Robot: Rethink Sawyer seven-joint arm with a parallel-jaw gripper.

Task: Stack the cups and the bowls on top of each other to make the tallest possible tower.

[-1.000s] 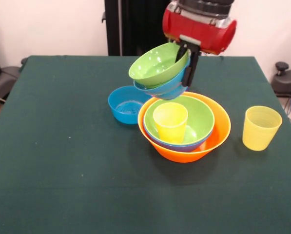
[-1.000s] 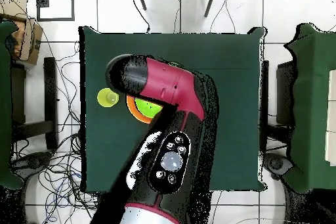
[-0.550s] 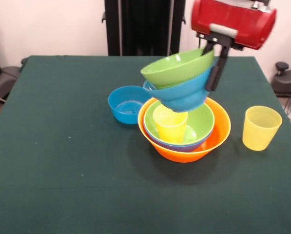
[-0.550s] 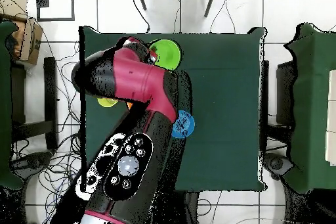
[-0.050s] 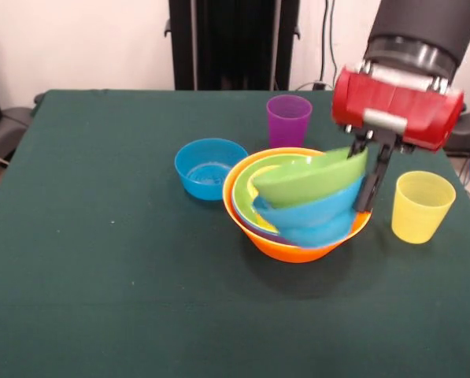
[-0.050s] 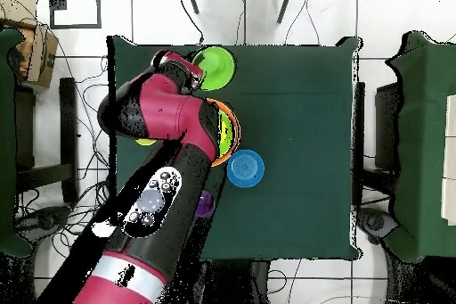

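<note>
Two glossy nested bowls, pinched by the pincer, tilt in the air in front of the round orange bowl.

a dark green cloth-covered table stands before a pale wall, cables strewn over white floor tiles.

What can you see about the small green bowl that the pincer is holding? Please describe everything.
The small green bowl is round, glossy and looks like plastic. It sits nested in a small blue bowl. The pincer grips the pair at their rims, on the picture's right side in the front view. Both are tilted, with the open side turned to the picture's upper left. They hang high above the table, in front of the tower and outside the orange bowl.
</note>
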